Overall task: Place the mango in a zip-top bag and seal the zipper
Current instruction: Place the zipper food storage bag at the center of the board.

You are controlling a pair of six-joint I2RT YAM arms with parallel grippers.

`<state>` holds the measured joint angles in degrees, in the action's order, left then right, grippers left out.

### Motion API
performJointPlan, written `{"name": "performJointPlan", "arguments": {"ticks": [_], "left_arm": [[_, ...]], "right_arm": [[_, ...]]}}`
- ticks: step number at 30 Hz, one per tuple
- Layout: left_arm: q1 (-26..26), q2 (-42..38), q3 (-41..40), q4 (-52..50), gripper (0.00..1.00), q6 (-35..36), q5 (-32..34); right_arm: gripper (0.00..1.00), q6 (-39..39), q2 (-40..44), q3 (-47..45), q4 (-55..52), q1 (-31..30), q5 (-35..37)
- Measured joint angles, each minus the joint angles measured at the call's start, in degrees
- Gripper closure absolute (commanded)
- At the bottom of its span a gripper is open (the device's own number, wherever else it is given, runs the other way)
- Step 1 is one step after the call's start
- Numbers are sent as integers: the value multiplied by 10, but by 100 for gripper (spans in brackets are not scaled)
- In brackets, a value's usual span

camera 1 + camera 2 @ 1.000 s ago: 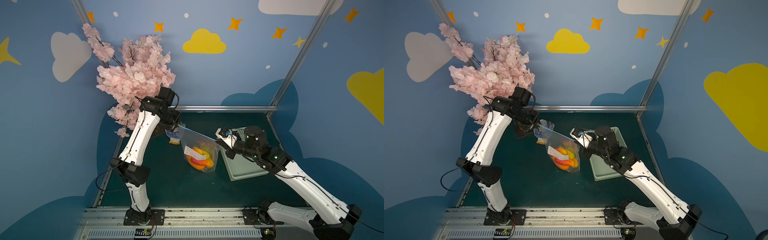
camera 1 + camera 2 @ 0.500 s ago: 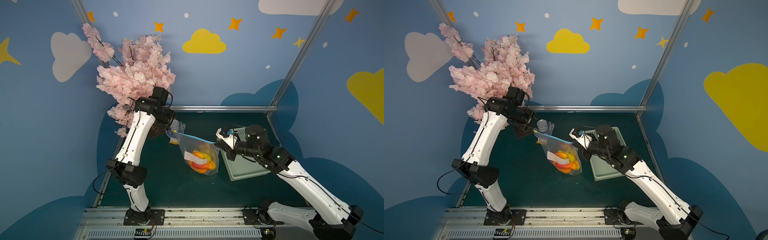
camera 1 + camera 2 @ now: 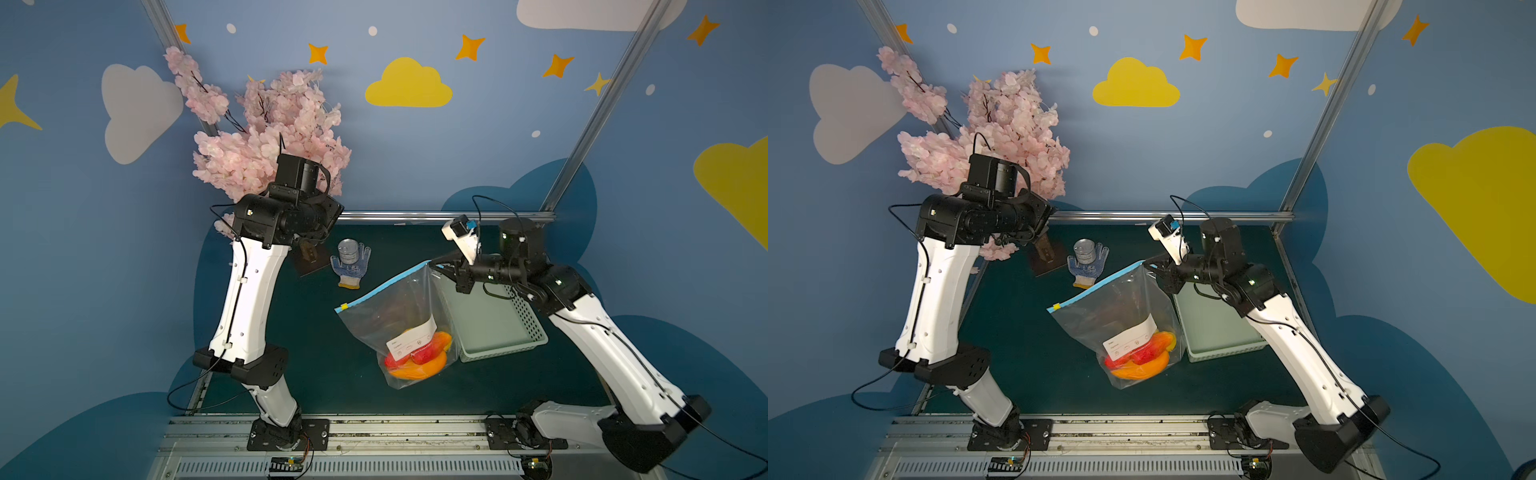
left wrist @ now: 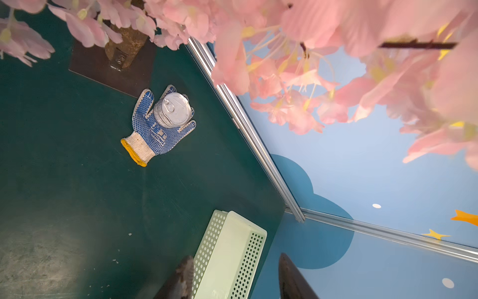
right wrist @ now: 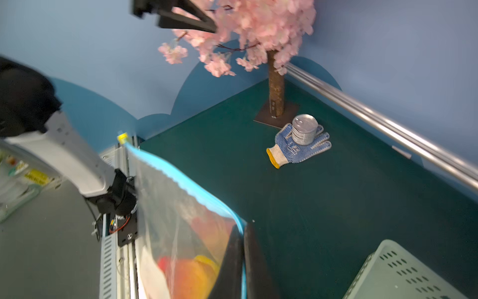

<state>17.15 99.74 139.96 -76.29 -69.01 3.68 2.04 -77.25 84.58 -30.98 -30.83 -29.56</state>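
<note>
Top views both show the bag [image 3: 399, 316] now held by the right pincer [image 3: 436, 266] alone. A second ago it was stretched taut between both pincers. Since then its other corner has been released, and the left arm has been drawn up and back toward the tree [image 3: 270, 141]. The glove [image 3: 351, 270] and can [image 3: 348, 251], then partly covered, are now laid bare on the counter [image 3: 324, 374].

The right pincer is closed tight on one end of the zipper [image 3: 384, 284], beside the basket [image 3: 528, 316]. The left pincer [image 4: 235, 257] is seen in the left wrist view with its fingers spread well apart and nothing between them.

The zipper's long axis is slanted. Its pinched end is held high by the basket's far corner, and from there it is sloped down toward the left arm's side, ending in a yellow slider [image 3: 343, 307]. The mouth edge is thus turned upward and the bag is hung below it. The mango [image 3: 419, 363] is sunk to the bottom behind the label [image 3: 411, 338], close by the basket's near corner. Whether the bottom is rested on the counter cannot be told.
</note>
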Motion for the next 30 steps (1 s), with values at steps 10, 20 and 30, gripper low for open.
{"name": "performJointPlan", "arguments": {"ticks": [10, 20, 30], "left_arm": [[23, 33, -24, 16, 50, 52, -32], [30, -28, -153, 80, 45, 134, -55], [33, -263, -498, 259, 0, 235, -44]], "right_arm": [[100, -122, -335, 179, -37, 70, 39], [30, -135, -443, 317, -82, 110, 70], [19, -140, -179, 45, 55, 107, 146]]}}
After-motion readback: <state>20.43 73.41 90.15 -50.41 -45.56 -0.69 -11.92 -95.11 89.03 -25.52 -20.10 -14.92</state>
